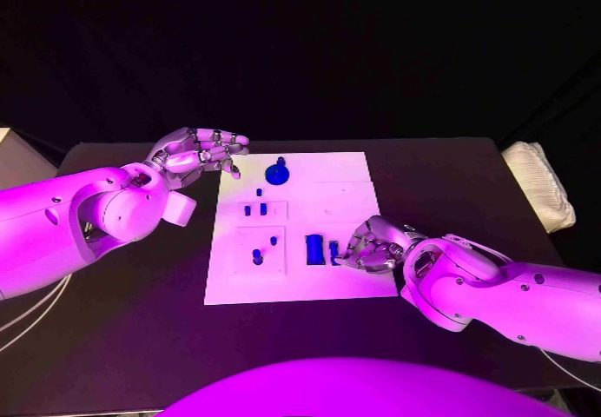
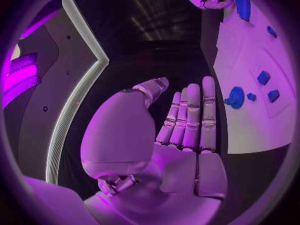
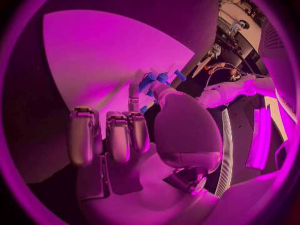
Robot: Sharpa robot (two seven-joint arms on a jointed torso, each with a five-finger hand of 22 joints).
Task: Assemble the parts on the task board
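The right hand [image 1: 372, 246] is hovering still and closed by a small blue part [image 1: 333, 252], above the task board [image 1: 338, 195]; whether it is gripping is unclear. The left hand [image 1: 198, 153] is hovering, fingers apart and holding nothing.

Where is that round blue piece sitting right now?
In the head view, the round blue part lies at the far end of the white task board, just right of the left hand.
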